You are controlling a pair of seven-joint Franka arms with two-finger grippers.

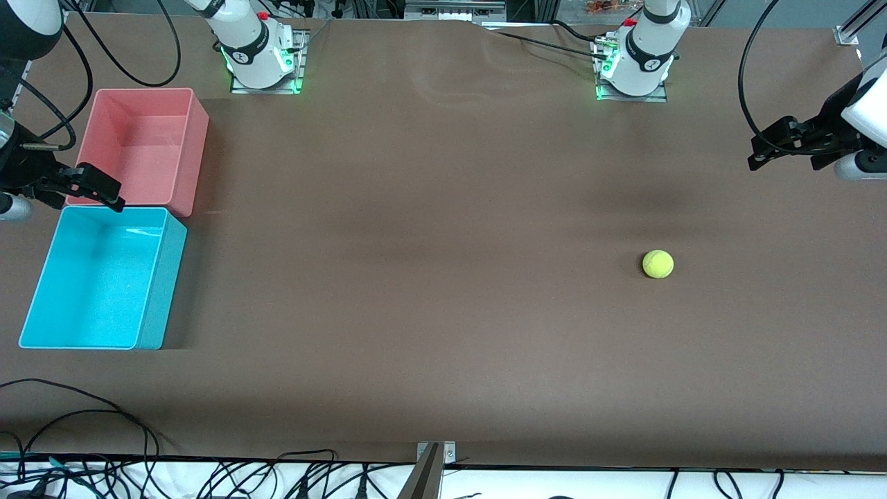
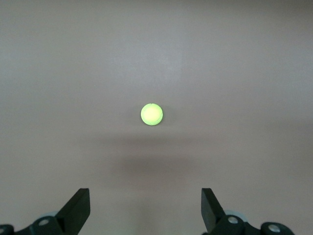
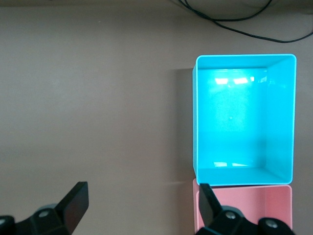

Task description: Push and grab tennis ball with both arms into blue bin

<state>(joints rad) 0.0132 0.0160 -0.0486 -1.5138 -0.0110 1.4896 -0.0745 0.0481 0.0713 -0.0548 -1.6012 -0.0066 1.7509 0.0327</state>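
Note:
The tennis ball (image 1: pixel 657 264) is a small yellow-green ball lying on the brown table toward the left arm's end. In the left wrist view the tennis ball (image 2: pixel 151 114) lies on bare table well ahead of my open left gripper (image 2: pixel 145 196). From the front, the left gripper (image 1: pixel 757 156) hangs in the air at that end of the table, apart from the ball. The blue bin (image 1: pixel 163 291) stands at the right arm's end, and nothing lies in the blue bin (image 3: pixel 244 56). My right gripper (image 1: pixel 111 194) hovers open above the bins, and the right gripper (image 3: pixel 142 188) holds nothing.
A pink-red bin (image 1: pixel 197 138) touches the blue one and stands farther from the front camera; the pink-red bin (image 3: pixel 244 210) also shows in the right wrist view. Both arm bases (image 1: pixel 260 59) stand along the table's back edge. Cables (image 1: pixel 83 409) run along the front edge.

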